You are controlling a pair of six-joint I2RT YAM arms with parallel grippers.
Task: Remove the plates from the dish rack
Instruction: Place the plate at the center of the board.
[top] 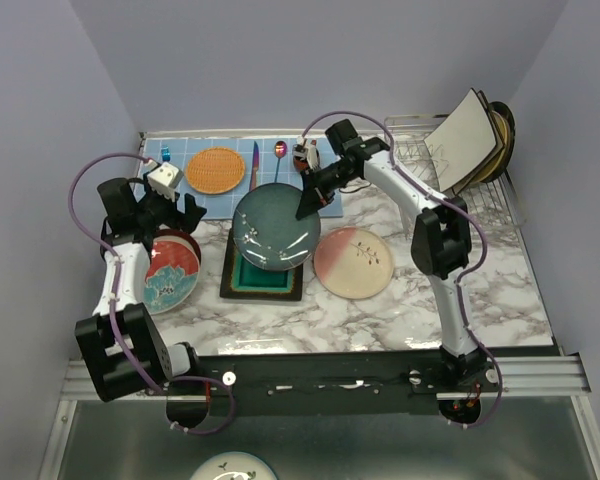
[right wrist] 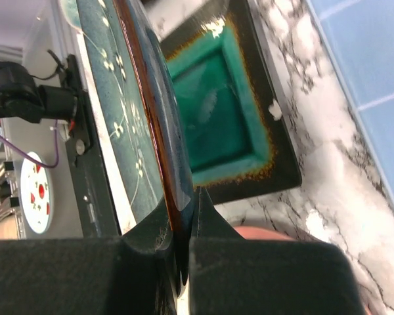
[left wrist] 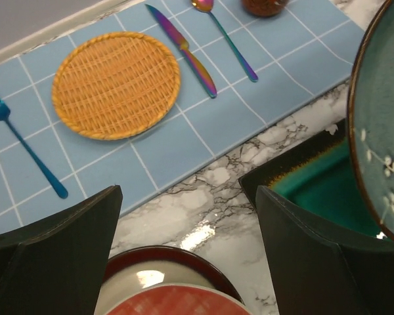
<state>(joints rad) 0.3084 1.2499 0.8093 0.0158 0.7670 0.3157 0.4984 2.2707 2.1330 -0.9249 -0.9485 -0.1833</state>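
Pinching teal round plate (top: 270, 235) rim; right gripper (top: 308, 205); above square plate (top: 242, 282)

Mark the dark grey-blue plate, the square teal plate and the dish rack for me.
dark grey-blue plate (top: 270, 232): top external view, centre of its face.
square teal plate (top: 262, 279): top external view, uncovered teal well.
dish rack (top: 480, 205): top external view, bare wires of its near half.

Grey-blue plate (top: 273, 230) above teal square plate (top: 262, 282); others (top: 468, 140) leaning in rack (top: 485, 203).
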